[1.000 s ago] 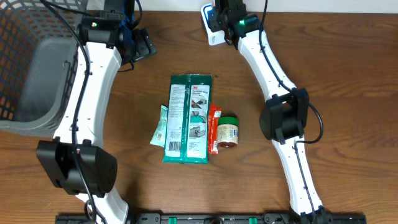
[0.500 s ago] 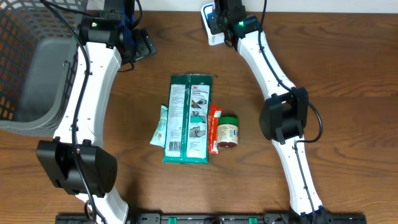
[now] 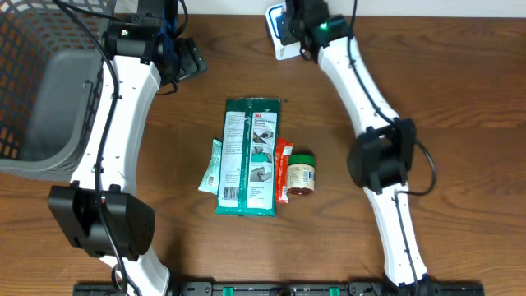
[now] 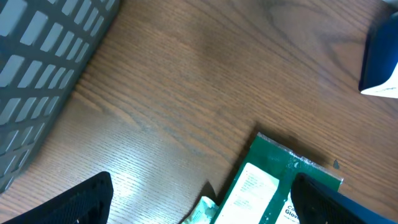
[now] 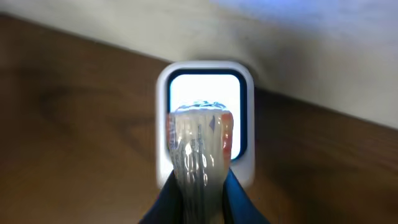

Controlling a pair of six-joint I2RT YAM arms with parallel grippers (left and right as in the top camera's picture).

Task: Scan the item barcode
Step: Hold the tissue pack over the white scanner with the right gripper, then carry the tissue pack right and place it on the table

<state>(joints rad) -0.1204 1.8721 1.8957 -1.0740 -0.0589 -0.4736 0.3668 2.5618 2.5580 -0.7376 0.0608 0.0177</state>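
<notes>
Pinching a small packet point(image 5: 198, 143) between its two fingers, the right hand point(image 5: 199, 202) is up at the far edge of the bench point(image 3: 444, 99). It holds the packet right in front of the scanner point(image 5: 205, 87), which has a bright window with a white rim. The packet stands up tall and covers the lower middle of that window. I think it is held this way so the light can find the barcode. The wrap is shiny and a bit blurry, so I cannot tell if the barcode faces the window. If no beep comes, the packet may need a small turn.

The left hand point(image 3: 191, 59) is spread wide and holds nothing. It hangs over the bench, between the basket point(image 3: 25, 49) and the pile of things. It may be ready to pick up another item.

In the middle of the bench lie a green pack point(image 3: 249, 156), a little blue-green pack point(image 3: 212, 168) on one side of it, and a red stick point(image 3: 283, 168) on the other. A jar point(image 3: 301, 173) lies just beside the red stick. They sit close together, well apart from the scanner, maybe waiting for their turn.
</notes>
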